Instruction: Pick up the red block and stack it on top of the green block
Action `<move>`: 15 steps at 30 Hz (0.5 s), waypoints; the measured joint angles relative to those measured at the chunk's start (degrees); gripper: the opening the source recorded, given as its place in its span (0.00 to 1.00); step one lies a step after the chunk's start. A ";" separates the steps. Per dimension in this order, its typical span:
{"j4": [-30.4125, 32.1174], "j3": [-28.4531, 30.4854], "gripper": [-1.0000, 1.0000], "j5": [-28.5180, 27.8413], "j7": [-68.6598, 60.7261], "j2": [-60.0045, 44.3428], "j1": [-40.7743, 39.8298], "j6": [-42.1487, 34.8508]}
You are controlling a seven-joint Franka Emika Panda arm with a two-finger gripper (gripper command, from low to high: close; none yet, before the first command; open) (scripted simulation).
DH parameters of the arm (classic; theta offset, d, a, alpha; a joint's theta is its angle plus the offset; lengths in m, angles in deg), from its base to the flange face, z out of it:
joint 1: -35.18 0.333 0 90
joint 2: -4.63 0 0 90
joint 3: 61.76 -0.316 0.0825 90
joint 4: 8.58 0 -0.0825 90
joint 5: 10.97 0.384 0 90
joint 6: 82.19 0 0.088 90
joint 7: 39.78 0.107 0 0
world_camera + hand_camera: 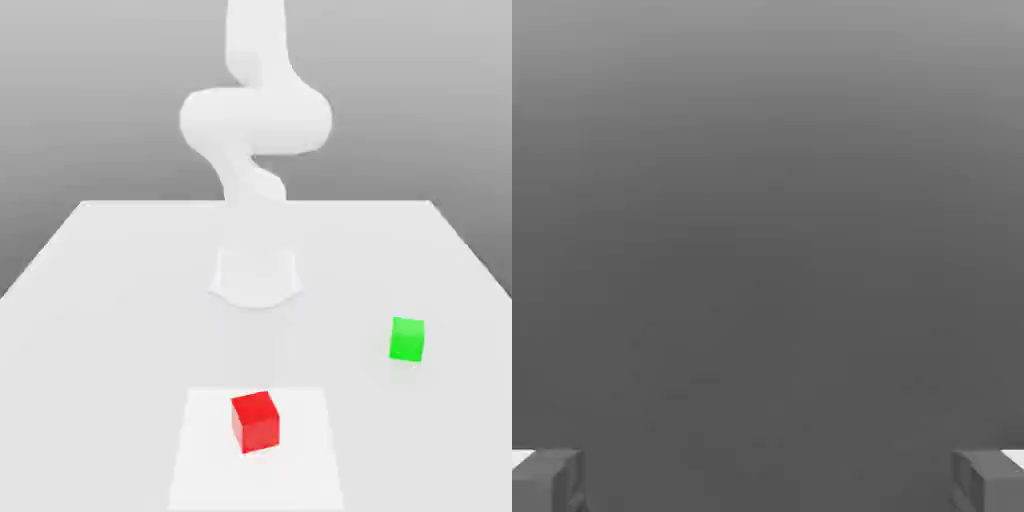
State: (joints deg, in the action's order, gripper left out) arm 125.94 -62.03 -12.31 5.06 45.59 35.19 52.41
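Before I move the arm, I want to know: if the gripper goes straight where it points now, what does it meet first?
Nothing visible; the way between the gripper's open jaws looks free, though depth is unclear.

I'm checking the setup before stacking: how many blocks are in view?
2: the red block on the white square; the green block toward the exterior view's right.

backdrop: plain grey gradient | table (130, 270): pale, wide

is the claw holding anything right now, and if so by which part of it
Nothing is held: the claw is open with nothing between its fingers, and the red block and green block both sit apart on the surface below.
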 joint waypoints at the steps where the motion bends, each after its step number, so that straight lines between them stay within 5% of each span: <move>1: 1.29 -0.11 0.50 -0.56 -0.54 -2.38 -0.05 1.36; 15: 17.54 1.69 0.50 -3.01 -10.64 -32.01 0.65 18.48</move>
State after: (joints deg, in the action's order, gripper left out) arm 143.48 -60.34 -15.33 -5.57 13.58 35.84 70.89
